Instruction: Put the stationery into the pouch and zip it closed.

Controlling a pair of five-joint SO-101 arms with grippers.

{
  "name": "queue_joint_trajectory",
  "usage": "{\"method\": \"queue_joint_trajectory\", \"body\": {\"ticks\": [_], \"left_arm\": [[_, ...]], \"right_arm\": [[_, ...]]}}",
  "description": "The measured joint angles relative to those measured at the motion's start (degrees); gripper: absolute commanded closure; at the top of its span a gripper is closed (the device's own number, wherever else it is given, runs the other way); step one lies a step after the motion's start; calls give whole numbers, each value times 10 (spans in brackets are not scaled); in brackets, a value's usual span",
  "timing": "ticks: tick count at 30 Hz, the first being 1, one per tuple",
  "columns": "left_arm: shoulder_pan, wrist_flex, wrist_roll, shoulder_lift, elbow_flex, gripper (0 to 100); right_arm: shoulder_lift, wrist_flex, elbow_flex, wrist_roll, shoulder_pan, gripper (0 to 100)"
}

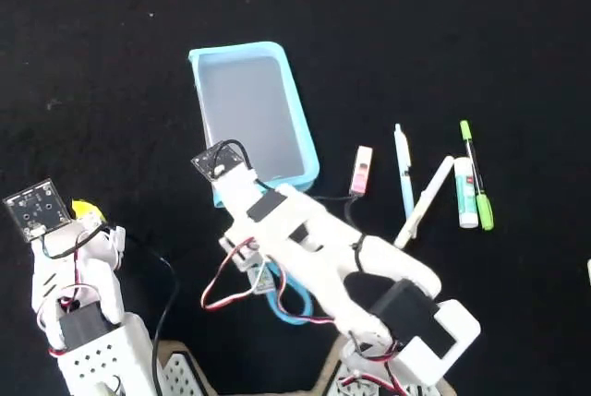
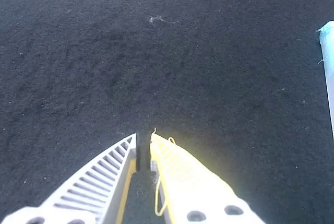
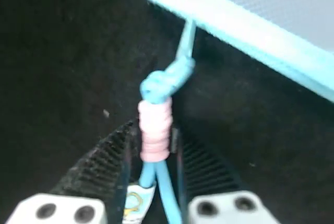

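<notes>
Black cloth covers the table [image 1: 480,36]. We see the pouch [image 1: 247,110] near its middle: soft, light, likely to slide if tugged. Our right gripper [image 3: 152,138] pinches the pink bead [image 3: 154,117] on its zip cord [image 3: 183,41], which we judge a sound hold. The left gripper [image 2: 143,140], nearly closed and empty, hovers toward the left edge. The stationery [image 1: 464,195] lies toward the right edge.

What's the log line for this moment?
right claw: shut on zip cord | left claw: shut, over cloth | stationery: outside pouch
</notes>
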Motion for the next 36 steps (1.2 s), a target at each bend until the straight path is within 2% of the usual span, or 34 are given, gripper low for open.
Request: {"method": "queue_joint_trajectory", "body": {"ticks": [5,8,12,15,21,28,36], "left_arm": [[0,0,0,0,0,941],[0,0,0,0,0,941],[0,0,0,0,0,941],[0,0,0,0,0,941],[0,0,0,0,0,941],[0,0,0,0,0,941],[0,0,0,0,0,941]], "right_arm": [[-38,56,1,84,77,979],[-59,69,1,127,114,913],[-64,73,1,156,122,796],[-65,73,1,173,123,814],[-76,77,0,169,120,825],[-78,73,-23,150,76,828],[-58,-49,4,148,85,828]]}}
